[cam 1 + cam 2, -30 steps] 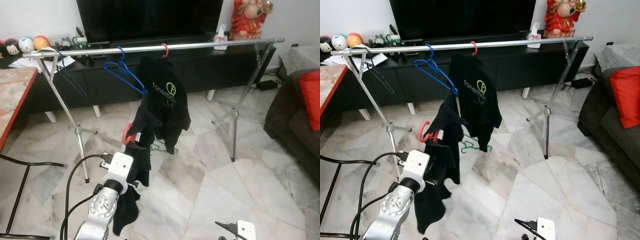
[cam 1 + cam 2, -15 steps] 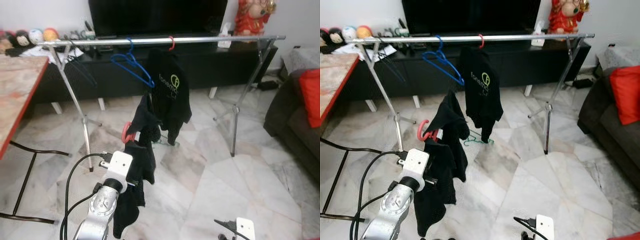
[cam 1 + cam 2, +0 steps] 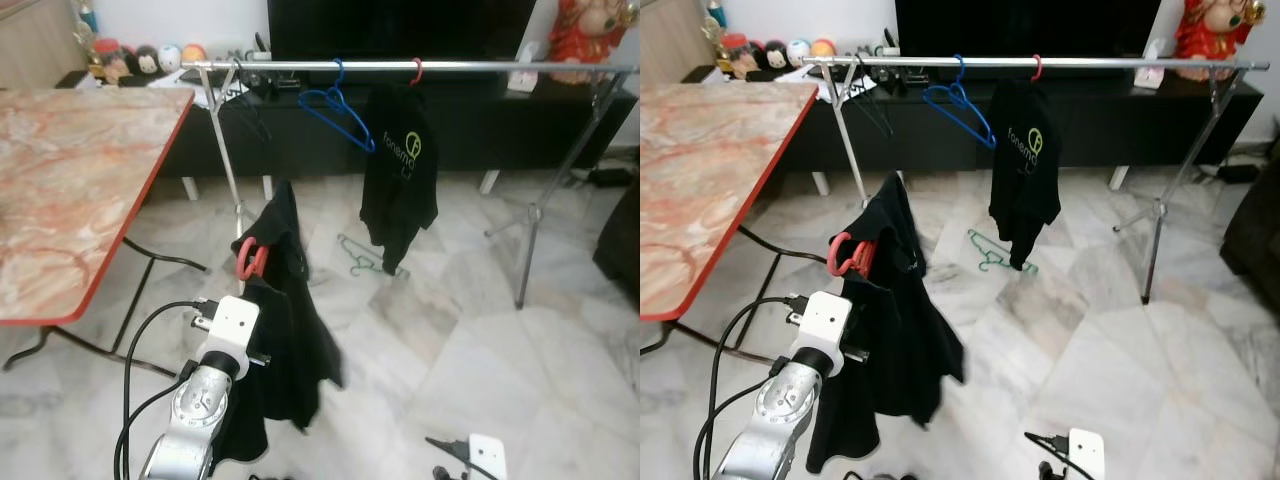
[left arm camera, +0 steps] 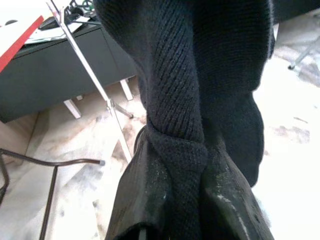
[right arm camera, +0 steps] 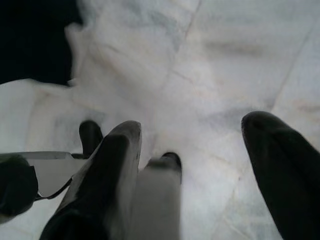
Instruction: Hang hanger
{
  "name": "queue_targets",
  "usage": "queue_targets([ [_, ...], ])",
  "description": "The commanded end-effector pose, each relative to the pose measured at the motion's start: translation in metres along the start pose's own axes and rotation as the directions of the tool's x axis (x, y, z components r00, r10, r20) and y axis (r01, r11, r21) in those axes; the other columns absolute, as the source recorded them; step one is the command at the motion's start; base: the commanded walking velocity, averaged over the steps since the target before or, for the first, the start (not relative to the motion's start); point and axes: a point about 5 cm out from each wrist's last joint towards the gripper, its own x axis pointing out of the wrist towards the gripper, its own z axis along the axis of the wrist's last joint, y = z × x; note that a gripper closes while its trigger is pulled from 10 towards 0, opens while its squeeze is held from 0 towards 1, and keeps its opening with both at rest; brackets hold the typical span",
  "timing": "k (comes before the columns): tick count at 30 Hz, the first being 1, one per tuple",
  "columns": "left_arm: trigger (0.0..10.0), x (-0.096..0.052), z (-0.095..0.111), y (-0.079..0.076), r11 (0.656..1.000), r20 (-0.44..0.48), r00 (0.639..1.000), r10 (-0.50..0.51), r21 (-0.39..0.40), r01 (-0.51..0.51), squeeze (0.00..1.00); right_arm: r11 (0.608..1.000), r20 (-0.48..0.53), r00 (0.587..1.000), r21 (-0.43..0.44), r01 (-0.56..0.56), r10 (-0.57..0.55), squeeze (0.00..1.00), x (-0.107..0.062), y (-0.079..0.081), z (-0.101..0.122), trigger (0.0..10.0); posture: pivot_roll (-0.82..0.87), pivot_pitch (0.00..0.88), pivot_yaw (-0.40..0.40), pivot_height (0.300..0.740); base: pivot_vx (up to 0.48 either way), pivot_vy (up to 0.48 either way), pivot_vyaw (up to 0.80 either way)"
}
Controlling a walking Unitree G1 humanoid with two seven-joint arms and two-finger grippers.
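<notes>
The left gripper (image 4: 180,200) is raised in front of the robot, its two fingers (image 4: 145,200) pinched on a fold of a black garment (image 3: 285,330) that drapes over a red hanger (image 3: 249,258). The hanger's hook sticks out to the left of the cloth, well short of the rail (image 3: 420,66) and lower than it. The rail runs across the room on two stands in front of a dark TV cabinet (image 3: 300,140). On it hang a blue hanger (image 3: 338,104), a thin dark hanger (image 3: 238,95) near the left stand, and a black shirt (image 3: 400,175) on a second red hook. A green hanger (image 3: 358,255) lies on the marble floor (image 3: 470,350) below the shirt. A marble-topped table (image 3: 70,180) stands at the left. The right gripper (image 5: 192,165) hangs low over the floor, its fingers spread wide with nothing between them.
</notes>
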Motion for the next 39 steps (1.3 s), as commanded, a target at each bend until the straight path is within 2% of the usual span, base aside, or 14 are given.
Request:
queue_targets([
  [1, 10.0, 0.003, 0.014, -0.002, 1.0, 0.057, 0.998, -0.007, -0.007, 0.007, 0.0, 1.0, -0.005, 1.0, 0.015, 0.014, -0.014, 0.0, -0.001, -0.004, -0.002, 10.0, -0.03, 0.0, -0.005, 0.74, -0.285, 0.0, 0.0],
  [15, 10.0, 0.004, 0.014, -0.004, 1.0, 0.053, 0.998, -0.024, -0.013, 0.025, 0.0, 1.0, -0.002, 1.0, 0.025, 0.014, -0.014, 0.0, -0.001, -0.003, -0.001, 10.0, -0.03, 0.0, -0.002, 0.74, -0.284, 0.0, 0.0],
  [20, 10.0, 0.004, 0.014, -0.006, 0.999, 0.045, 0.998, -0.038, -0.013, 0.039, 0.0, 0.999, -0.007, 1.0, 0.03, 0.014, -0.014, 0.0, -0.001, -0.003, -0.002, 10.0, -0.03, 0.0, 0.001, 0.74, -0.285, 0.0, -0.79],
  [24, 10.0, 0.005, 0.013, -0.008, 0.998, 0.034, 0.997, -0.063, -0.006, 0.063, 0.0, 1.0, 0.001, 1.0, 0.02, 0.016, -0.016, 0.0, 0.0, -0.003, 0.0, 10.0, -0.03, 0.0, 0.005, 0.74, -0.282, 0.0, -0.11],
  [29, 10.0, 0.004, 0.012, -0.01, 0.995, 0.012, 0.995, -0.104, 0.013, 0.104, 0.0, 1.0, 0.041, 0.999, 0.007, 0.006, -0.007, 0.0, 0.0, -0.002, 0.004, 10.0, -0.03, 0.0, 0.011, 0.74, -0.056, 0.0, 0.0],
  [32, 10.0, 0.006, 0.007, -0.014, 0.984, -0.043, 0.987, -0.154, 0.08, 0.157, 0.0, 0.999, 0.081, 0.997, -0.044, -0.005, 0.009, 0.0, -0.001, -0.001, 0.008, 10.0, -0.03, 0.0, 0.014, 0.74, 0.0, 0.0, 0.0],
  [39, 10.0, 0.011, 0.005, -0.017, 0.97, -0.096, 0.974, -0.204, 0.116, 0.215, 0.0, 0.996, 0.147, 0.989, -0.089, 0.008, 0.005, 0.0, -0.001, 0.0, 0.015, 10.0, -0.04, 0.0, 0.014, 0.74, 0.0, 0.0, 0.0],
])
